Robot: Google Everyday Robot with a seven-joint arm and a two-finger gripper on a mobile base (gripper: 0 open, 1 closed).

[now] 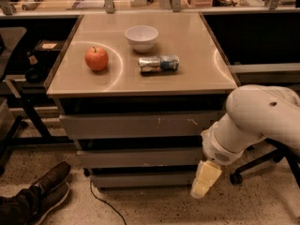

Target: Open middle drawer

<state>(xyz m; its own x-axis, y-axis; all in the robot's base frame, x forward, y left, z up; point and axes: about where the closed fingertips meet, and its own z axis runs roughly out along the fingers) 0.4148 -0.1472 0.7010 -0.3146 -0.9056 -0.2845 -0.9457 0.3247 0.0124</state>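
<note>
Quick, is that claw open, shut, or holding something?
Gripper: cannot be told; it hangs low, just below the right end of the middle drawer.

Hand (205, 179) low right, near floor, masking bottom drawer (140, 179) corner. Arm (253, 121) cut off at right edge, hides middle drawer (140, 157) right end. Shoe (42, 196) cropped bottom-left.

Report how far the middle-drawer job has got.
Done: nothing visible; the middle drawer looks shut. In hand: the gripper hangs low at the right front corner of the cabinet, near that drawer's right end; whether it touches I cannot tell. Left: catch the drawer and pull it out.
</note>
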